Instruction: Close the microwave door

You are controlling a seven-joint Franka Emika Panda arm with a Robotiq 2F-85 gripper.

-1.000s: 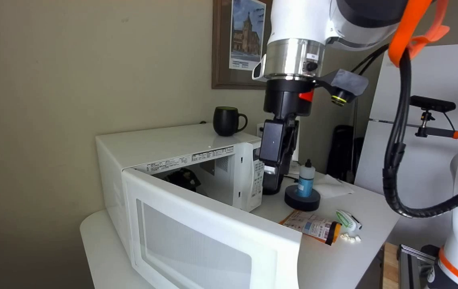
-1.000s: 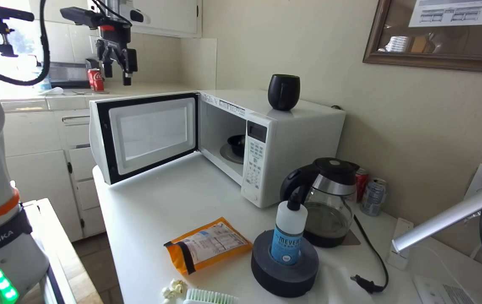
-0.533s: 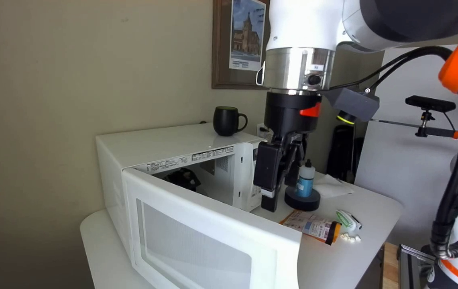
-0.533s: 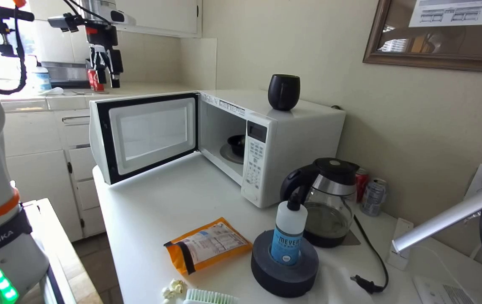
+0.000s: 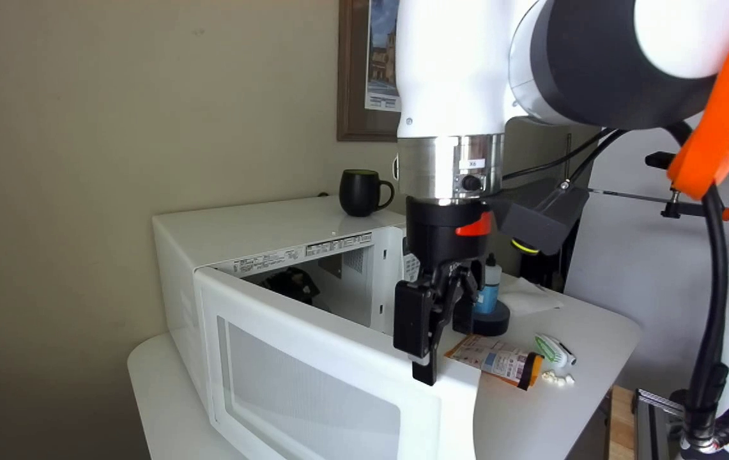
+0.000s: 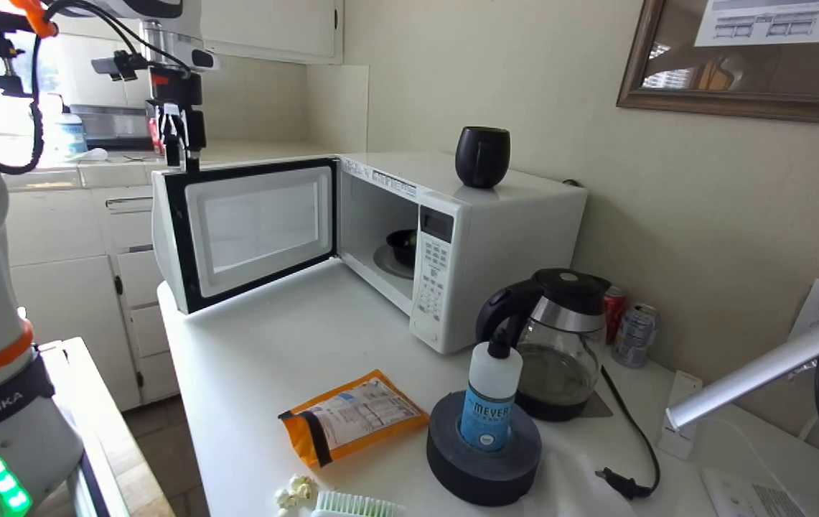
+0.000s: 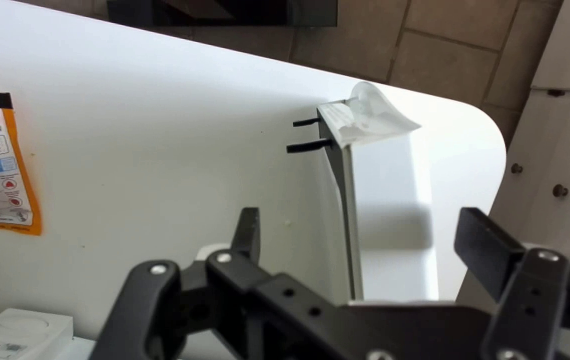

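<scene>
"Asking plainly — how is that black, two-fingered, jointed claw (image 7: 368,236) of yours?"

"My claw points down near the free end of the white, rectangular, windowed microwave door (image 5: 338,377). Its fingers (image 7: 487,247) are spread wide, and in the wrist view the door's top edge shows between them. Whether they touch it, I can't tell."

"And the door itself?"

"It stands wide open, angled out from the boxy white microwave (image 6: 517,244) over the smooth white table (image 6: 273,352) — and a rounded black mug (image 6: 482,156) sits on the microwave's top."
</scene>
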